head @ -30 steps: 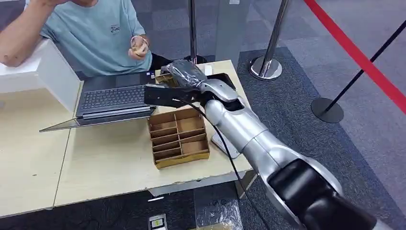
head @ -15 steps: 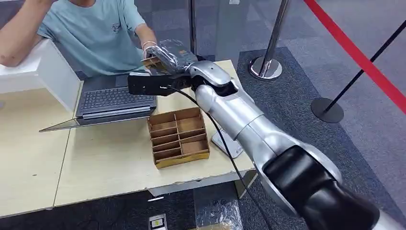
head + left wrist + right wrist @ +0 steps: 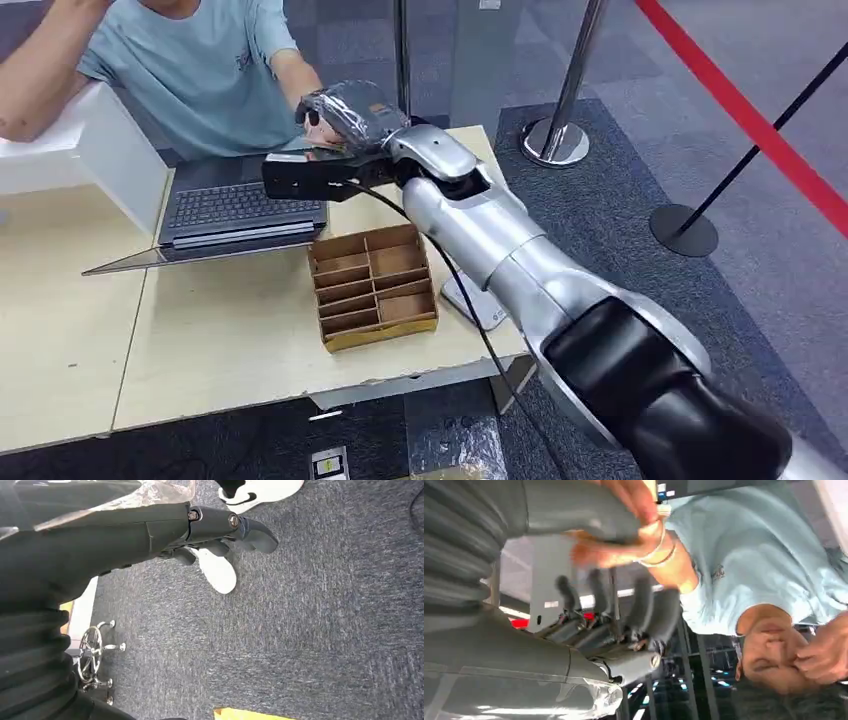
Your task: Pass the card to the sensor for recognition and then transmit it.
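Evidently at the handover step, the right hand (image 3: 345,115) reaches past the desk's (image 3: 230,330) far edge to the person's hand (image 3: 624,545); whether it grips the card cannot be told, so releasing comes next.

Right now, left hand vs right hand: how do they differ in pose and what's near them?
The right hand is raised over the laptop, extended toward the person; the left hand hangs over grey carpet. A person's hand touches the right hand at the thumb; nothing touches the left hand, whose fingers are open and extended. Both wear clear plastic covers.
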Motion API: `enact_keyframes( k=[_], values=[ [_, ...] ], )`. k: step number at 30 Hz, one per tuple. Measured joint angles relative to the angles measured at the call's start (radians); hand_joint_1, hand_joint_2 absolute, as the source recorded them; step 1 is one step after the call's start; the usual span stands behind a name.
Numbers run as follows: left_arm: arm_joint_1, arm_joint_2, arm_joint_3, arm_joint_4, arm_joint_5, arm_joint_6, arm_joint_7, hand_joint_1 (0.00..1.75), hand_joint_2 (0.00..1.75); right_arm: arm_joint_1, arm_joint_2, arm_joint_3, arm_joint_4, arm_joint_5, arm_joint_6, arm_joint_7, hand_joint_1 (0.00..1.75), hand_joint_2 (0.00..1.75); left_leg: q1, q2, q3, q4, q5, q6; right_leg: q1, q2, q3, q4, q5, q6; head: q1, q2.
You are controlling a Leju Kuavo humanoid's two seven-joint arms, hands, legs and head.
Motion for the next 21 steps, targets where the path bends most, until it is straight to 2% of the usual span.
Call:
enact_keyframes(
  k=[13,21],
  values=[
    [0.001,0.000,-0.007,0.000,0.000,0.000,-0.003,0.00,1.75,0.000,-0.004,0.005,0.039,0.011,-0.008,-0.002,0.00,1.75,0.000,0.000,0.000,0.000,0.000,0.000,0.000,0.000,0.000,0.000,0.000,0.000,0.000,0.000],
    [0.003,0.000,-0.008,0.000,0.018,0.002,-0.011,0.00,1.75,0.002,-0.026,0.002,0.016,0.008,0.007,-0.002,0.00,1.75,0.000,0.000,0.000,0.000,0.000,0.000,0.000,0.000,0.000,0.000,0.000,0.000,0.000,0.000]
  ],
)
